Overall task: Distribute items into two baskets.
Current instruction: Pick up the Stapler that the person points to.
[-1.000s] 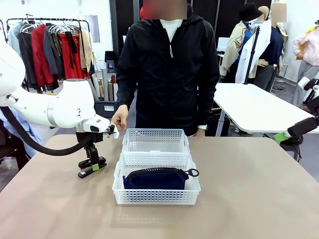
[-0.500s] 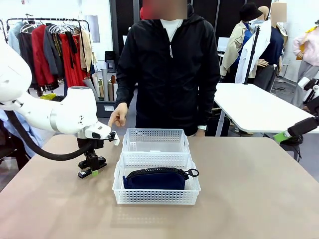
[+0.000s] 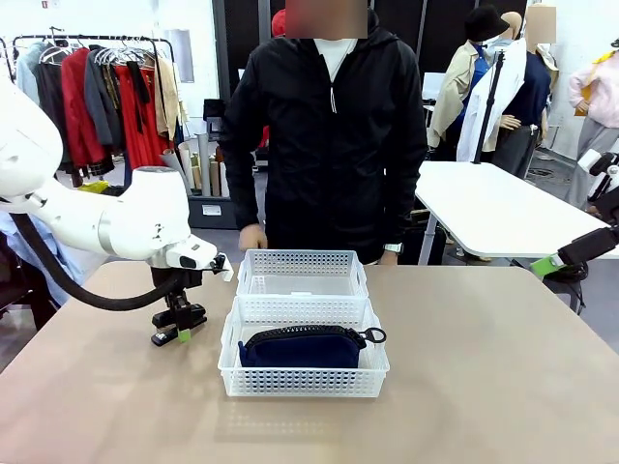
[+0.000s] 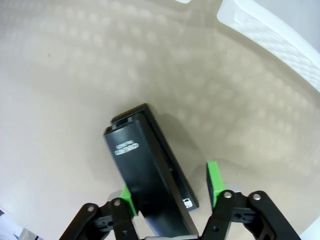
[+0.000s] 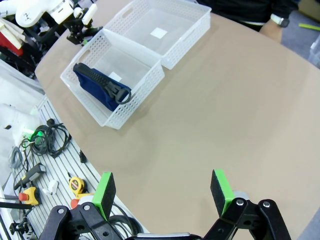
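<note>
The black stapler (image 4: 147, 160) lies on the table left of the baskets, also seen under my left arm as the stapler (image 3: 166, 335). My left gripper (image 4: 170, 187) is open and straddles it: one green pad sits against its side, the other stands a little off. The navy pouch (image 3: 302, 346) lies in the near basket (image 3: 303, 384). The far basket (image 3: 302, 259) holds nothing but a small label. My right gripper (image 5: 162, 192) is open and hangs high off the table's right side, where the right gripper (image 3: 556, 263) pokes in at the edge. Its view takes in the pouch (image 5: 97, 82) and both baskets.
The person stands at the far edge with one hand (image 3: 253, 237) just behind the far basket. Cables and tools lie on a shelf (image 5: 45, 170) beside the table. Bare tabletop (image 3: 484, 367) stretches right of the baskets.
My left gripper has sunk lower around the stapler, which has stayed put. The person's hand has dropped and shifted right, toward the far basket.
</note>
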